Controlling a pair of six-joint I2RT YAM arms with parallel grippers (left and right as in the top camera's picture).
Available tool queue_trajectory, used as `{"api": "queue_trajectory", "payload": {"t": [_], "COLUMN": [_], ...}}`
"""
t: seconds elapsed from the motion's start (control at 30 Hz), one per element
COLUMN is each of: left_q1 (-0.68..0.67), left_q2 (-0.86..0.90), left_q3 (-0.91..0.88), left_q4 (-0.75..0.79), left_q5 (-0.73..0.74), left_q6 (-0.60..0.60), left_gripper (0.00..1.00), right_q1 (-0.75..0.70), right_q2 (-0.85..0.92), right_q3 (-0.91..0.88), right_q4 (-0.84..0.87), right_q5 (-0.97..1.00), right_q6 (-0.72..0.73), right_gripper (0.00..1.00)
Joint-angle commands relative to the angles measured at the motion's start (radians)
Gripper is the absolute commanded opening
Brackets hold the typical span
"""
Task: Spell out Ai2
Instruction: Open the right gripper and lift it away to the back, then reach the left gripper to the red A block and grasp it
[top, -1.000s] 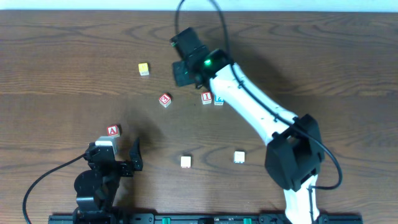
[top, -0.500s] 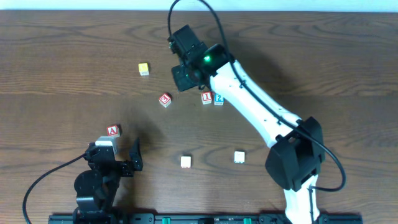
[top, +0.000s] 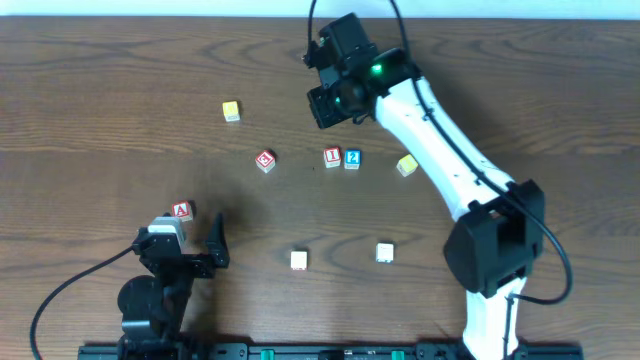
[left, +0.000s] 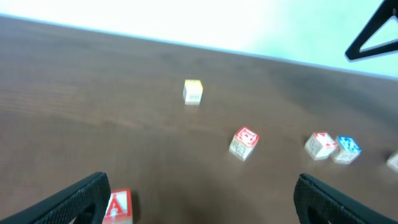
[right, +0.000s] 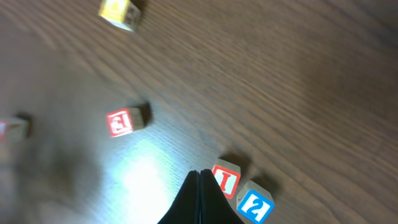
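The red "I" block (top: 332, 156) and the blue "2" block (top: 352, 158) sit side by side at the table's middle; both show in the right wrist view, the "I" block (right: 225, 179) and the "2" block (right: 255, 205). The red "A" block (top: 181, 210) lies at the left, just ahead of my left gripper (top: 190, 250), which is open and empty; the "A" block (left: 119, 205) sits by its left finger. My right gripper (top: 335, 100) is shut and empty, raised above the table behind the "I" block; its tips (right: 199, 198) show beside that block.
A red "3" block (top: 265, 160) lies left of the "I" block. A yellow block (top: 231, 111) is at the back left, another yellow block (top: 406, 165) right of the "2". Two white blocks (top: 299, 260) (top: 385, 252) lie nearer the front.
My right arm has swung right and back, uncovering the yellow block right of the "2". The left gripper shifted slightly. The blocks have not moved.
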Motion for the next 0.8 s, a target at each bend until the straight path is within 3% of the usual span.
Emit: {"api": "queue_trajectory", "payload": {"t": [0.0,0.1,0.23,0.4,0.67,0.77], "left_q1": [0.006,0.006,0.006,0.006,0.007,0.008], "left_q2": [-0.006,0.013,0.126,0.464,1.054,1.224], "left_q3": [-0.002,0.031,0.165,0.426,0.779,0.854], "left_q4": [0.026,-0.030,-0.127,-0.263,-0.558,-0.585], "left_q5": [-0.032,-0.087,-0.219,-0.311,-0.316,-0.262], "left_q6": [-0.093,-0.169,-0.184,-0.189,-0.207,-0.199], "left_gripper": [0.95,0.95,0.95,0.95,0.96,0.95], "right_q1": [-0.060,-0.114,-0.166,-0.200,-0.214,-0.214], "right_q2": [-0.080,-0.109,-0.121,-0.121,-0.121,-0.121], "right_q3": [0.023,0.023,0.023,0.023,0.023,0.023], "right_q4": [0.003,0.002,-0.002,0.027,0.087,0.091], "right_q5": [-0.122,-0.126,-0.126,-0.125,-0.124,-0.123], "right_q6": [-0.064,-0.068,-0.070,-0.070,-0.071,-0.075], "right_gripper": [0.01,0.01,0.01,0.01,0.01,0.02]}}
